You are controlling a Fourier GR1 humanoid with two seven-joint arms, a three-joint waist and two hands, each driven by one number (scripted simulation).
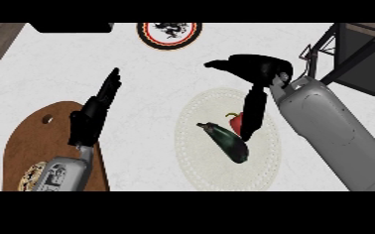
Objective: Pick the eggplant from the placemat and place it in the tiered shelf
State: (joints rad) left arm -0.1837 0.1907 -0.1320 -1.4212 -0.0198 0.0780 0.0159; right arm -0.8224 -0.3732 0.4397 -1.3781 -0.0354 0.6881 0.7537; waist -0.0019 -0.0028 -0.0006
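Lying on the placemat (194, 168): eggplant (228, 143), ungrasped, touching a red pepper (236, 123). Right hand (253, 67) is hovering above, fingers relaxed, grasping nothing. Left hand (95, 110) is resting open. Risk: closing fingers are catching the pepper too, or nudging the eggplant aside, short of the tiered shelf (351, 54).

My black hands (253, 67) look matt against smooth grey forearm shells (330, 124), the eggplant (228, 143) shows a glossy dark skin on the pale woven-looking placemat (196, 163), and the cutting board (29, 134) looks like brown wood.
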